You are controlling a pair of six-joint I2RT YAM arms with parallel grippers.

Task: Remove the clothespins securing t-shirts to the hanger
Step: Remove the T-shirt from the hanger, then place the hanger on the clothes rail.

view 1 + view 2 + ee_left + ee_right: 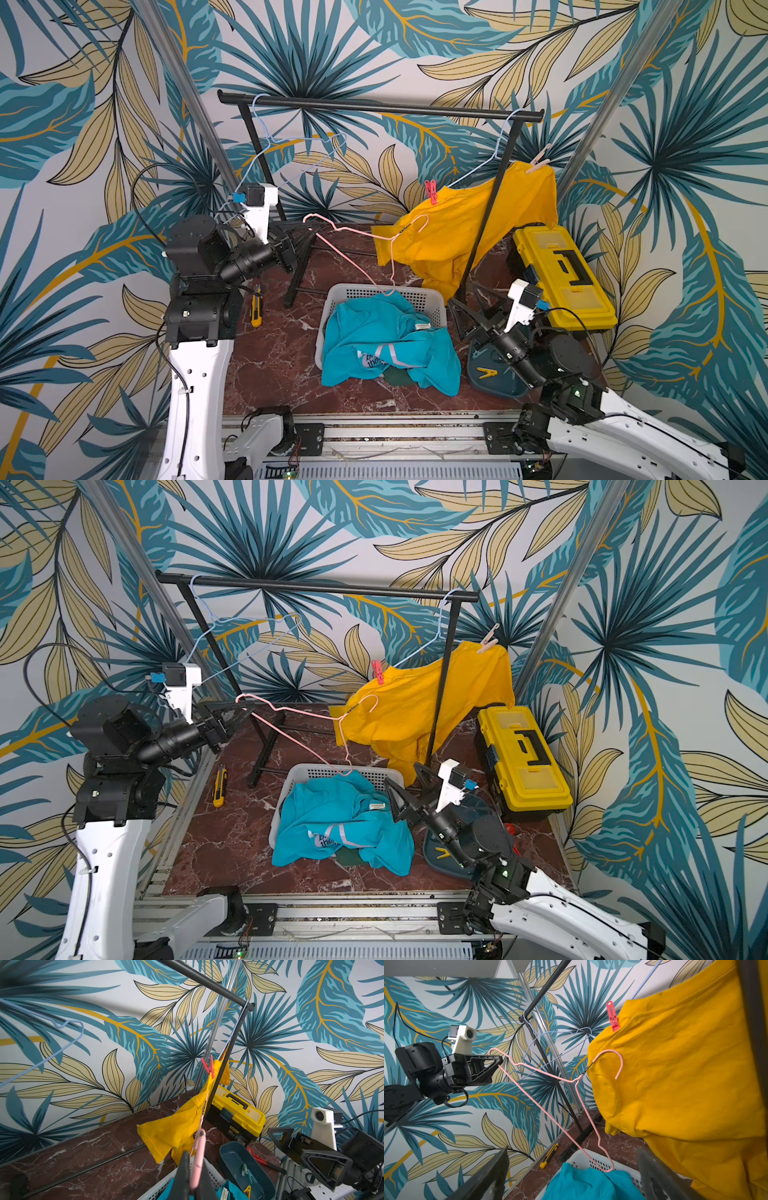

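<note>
- Clamps left fingers (pixel 496 1062) shut on a corner of the pink hanger (pixel 578 1079).
- Holds right fingers (pixel 488 1178) spread wide, empty, beside the basket (pixel 432 297).
- Leaves red-pink clothespin (pixel 431 192) and peach clothespin (pixel 539 160) pinning yellow t-shirt (pixel 457 237), hung from the rack (pixel 374 106).
- Shows turquoise t-shirt (pixel 386 340) heaped in basket, yellow clothespin (pixel 487 372) in tray (pixel 494 386).

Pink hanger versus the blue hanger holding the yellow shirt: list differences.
The pink hanger is off the rail, gripped at one corner by the left gripper; the blue hanger hooks on the rail. The pink hanger is bare; the blue hanger carries the yellow t-shirt, fixed by a red-pink clothespin and a pale clothespin. Both are thin wire.
</note>
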